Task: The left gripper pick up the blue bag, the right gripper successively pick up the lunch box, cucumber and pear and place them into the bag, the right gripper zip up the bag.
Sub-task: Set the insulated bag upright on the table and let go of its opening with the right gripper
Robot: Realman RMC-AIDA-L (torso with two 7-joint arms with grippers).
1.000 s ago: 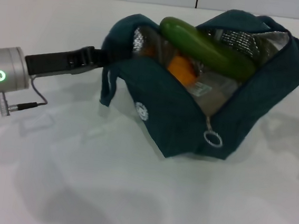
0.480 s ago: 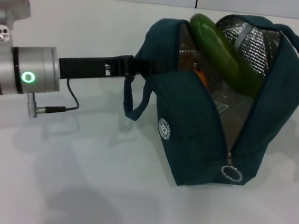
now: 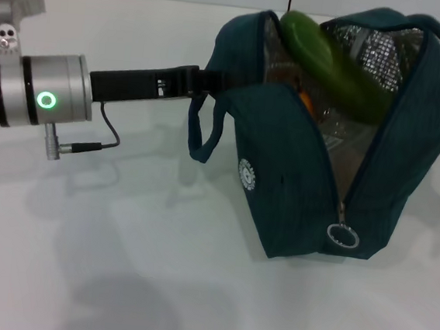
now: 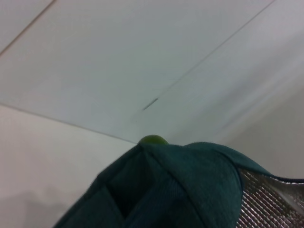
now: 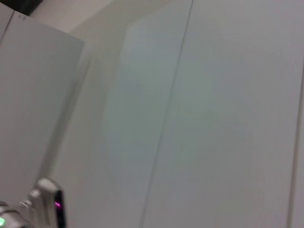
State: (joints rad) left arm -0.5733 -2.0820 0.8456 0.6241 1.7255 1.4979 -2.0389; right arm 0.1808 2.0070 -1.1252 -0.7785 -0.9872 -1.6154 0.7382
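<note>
The blue bag [image 3: 296, 180] stands open and tipped up on the white table, its foil lining showing. The dark green cucumber [image 3: 332, 55] sticks out of the top. A bit of the orange pear [image 3: 307, 103] shows under it, and the clear lunch box [image 3: 344, 150] lies deeper inside. My left gripper [image 3: 211, 82] is shut on the bag's left end, above the hanging loop handle [image 3: 201, 132]. The zip ring [image 3: 342, 236] hangs low at the front. The left wrist view shows the bag's fabric [image 4: 180, 190] and the cucumber's tip [image 4: 153, 140]. My right gripper is out of view.
The white table [image 3: 117, 264] stretches to the left and front of the bag. A pale wall runs behind it. The right wrist view shows only wall panels and a bit of the left arm [image 5: 45, 204].
My left gripper has lifted the bag's left end and moved right. The bag has gone from lying low to standing more upright, and the cucumber now points steeply up.
</note>
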